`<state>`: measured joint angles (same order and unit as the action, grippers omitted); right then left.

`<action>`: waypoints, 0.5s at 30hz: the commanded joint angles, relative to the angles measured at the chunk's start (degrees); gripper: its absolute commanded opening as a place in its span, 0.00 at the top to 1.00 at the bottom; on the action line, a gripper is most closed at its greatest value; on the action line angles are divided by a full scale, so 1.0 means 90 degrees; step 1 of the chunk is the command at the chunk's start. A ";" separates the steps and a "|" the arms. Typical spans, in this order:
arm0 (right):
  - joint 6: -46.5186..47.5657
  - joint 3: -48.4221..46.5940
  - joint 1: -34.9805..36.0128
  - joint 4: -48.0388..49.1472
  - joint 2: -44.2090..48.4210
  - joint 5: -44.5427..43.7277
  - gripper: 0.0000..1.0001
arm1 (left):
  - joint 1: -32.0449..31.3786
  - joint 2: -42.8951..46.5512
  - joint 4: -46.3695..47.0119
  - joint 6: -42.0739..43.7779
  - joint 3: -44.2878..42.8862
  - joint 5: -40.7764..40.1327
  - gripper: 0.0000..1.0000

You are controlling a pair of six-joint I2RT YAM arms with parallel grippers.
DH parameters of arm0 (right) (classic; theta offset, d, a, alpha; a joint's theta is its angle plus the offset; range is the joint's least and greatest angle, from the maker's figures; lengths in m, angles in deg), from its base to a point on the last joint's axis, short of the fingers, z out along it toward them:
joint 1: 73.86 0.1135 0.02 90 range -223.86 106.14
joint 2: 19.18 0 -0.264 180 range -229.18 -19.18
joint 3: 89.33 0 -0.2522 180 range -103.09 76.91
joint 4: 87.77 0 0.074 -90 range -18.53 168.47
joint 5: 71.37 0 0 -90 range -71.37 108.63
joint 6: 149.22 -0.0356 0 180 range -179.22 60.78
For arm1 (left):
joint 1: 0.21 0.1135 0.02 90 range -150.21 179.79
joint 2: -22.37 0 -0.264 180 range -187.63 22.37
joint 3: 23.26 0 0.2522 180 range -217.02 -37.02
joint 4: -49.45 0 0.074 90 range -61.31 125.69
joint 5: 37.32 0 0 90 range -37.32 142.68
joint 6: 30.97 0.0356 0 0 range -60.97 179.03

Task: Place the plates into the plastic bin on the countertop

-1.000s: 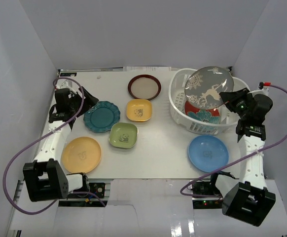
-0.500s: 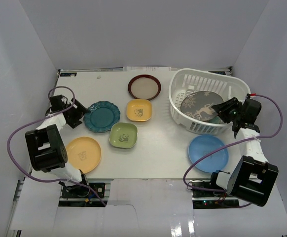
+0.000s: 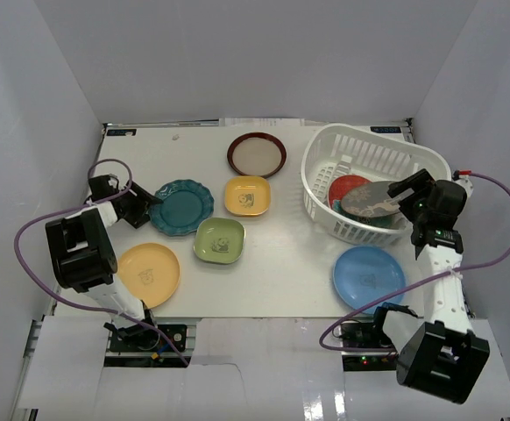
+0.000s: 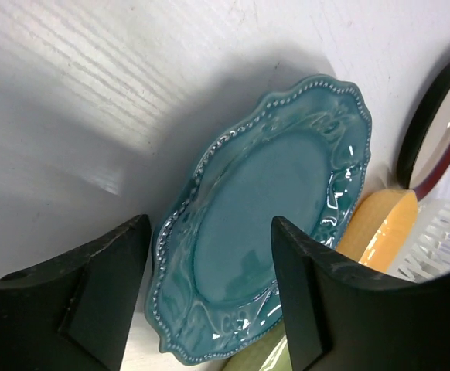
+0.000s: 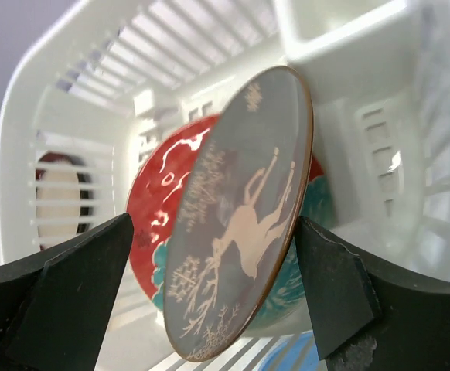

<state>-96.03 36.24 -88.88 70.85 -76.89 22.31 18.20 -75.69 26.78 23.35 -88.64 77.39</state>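
Because the deer plate (image 5: 240,224) leans tilted inside the bin (image 3: 347,230), propped on the red plate (image 5: 151,209) beneath it, the right gripper (image 3: 406,195) has its fingers spread to either side and grips nothing. I judge this plate delivered; the arm needs only to lift clear without catching the rim. The bin sits at the far right corner of the surface (image 3: 290,263).

By the left edge, the left gripper (image 3: 143,206) lies low, jaws wide, with the near rim of the teal plate (image 4: 264,216) between them. It is probably lined up so that a finger can slip under the raised scalloped edge, a flat plate's only hold. Neither finger seems to touch it.

Outside the bin wait the blue plate (image 3: 369,276) toward the near right, the yellow round plate (image 3: 145,274) near left, and the green square (image 3: 219,240), yellow square (image 3: 247,196) and dark-rimmed plate (image 3: 257,154) mid-surface.
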 commanded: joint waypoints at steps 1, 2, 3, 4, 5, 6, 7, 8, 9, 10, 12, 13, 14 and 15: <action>0.0125 0.0066 -0.0030 0.0115 0.0446 -0.1006 0.10 | 0.0200 -0.0139 0.0325 -0.0225 0.0412 0.0330 0.27; 0.0203 -0.0051 -0.0020 -0.0060 0.0243 -0.0667 0.10 | 0.0200 -0.0139 0.0335 -0.0225 0.0422 0.0321 0.27; 0.0320 -0.0100 -0.0020 -0.0023 0.0154 -0.0479 0.10 | 0.0200 -0.0149 0.0345 -0.0196 0.0432 0.0302 0.28; 0.0350 -0.0120 -0.0020 -0.0023 0.0046 -0.0178 0.10 | 0.0200 -0.0159 0.0335 -0.0196 0.0432 0.0301 0.28; 0.0399 -0.0275 -0.0020 -0.0119 -0.0119 -0.0020 0.10 | 0.0200 -0.0198 0.0335 -0.0196 0.0432 0.0311 0.29; 0.0467 -0.0325 -0.0020 -0.0217 -0.0179 0.0030 0.10 | 0.0200 -0.0256 0.0335 -0.0186 0.0442 0.0331 0.29; 0.0516 -0.0306 -0.0020 -0.0160 -0.0247 0.0195 0.10 | 0.0200 -0.0295 0.0335 -0.0195 0.0432 0.0398 0.30; 0.0555 -0.0335 -0.0020 -0.0179 -0.0296 0.0225 0.09 | 0.0200 -0.0315 0.0345 -0.0205 0.0432 0.0409 0.30; 0.0710 -0.0364 -0.0020 -0.0353 -0.0335 0.0235 0.09 | 0.0200 -0.0315 0.0355 -0.0205 0.0432 0.0409 0.30; 0.0789 -0.0355 -0.0020 -0.0355 -0.0442 0.0332 0.08 | 0.0200 -0.0325 0.0365 -0.0196 0.0432 0.0399 0.30; 0.1042 -0.0393 -0.0010 -0.0635 -0.0714 0.0440 0.03 | 0.0200 -0.0364 0.0374 -0.0196 0.0432 0.0399 0.32; 0.1121 -0.0442 -0.0010 -0.0715 -0.0794 0.0479 0.07 | 0.0200 -0.0374 0.0384 -0.0205 0.0442 0.0438 0.33; 0.1190 -0.0443 0.0009 -0.0716 -0.0872 0.0537 0.10 | 0.0190 -0.0393 0.0394 -0.0205 0.0452 0.0448 0.35; 0.1278 -0.0481 0.0048 -0.0755 -0.0998 0.0567 0.13 | 0.0200 -0.0403 0.0413 -0.0225 0.0461 0.0467 0.36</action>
<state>-88.56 33.88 -89.06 68.01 -83.82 24.26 20.08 -77.33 32.59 20.59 -86.21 82.64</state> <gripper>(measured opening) 0.890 0.649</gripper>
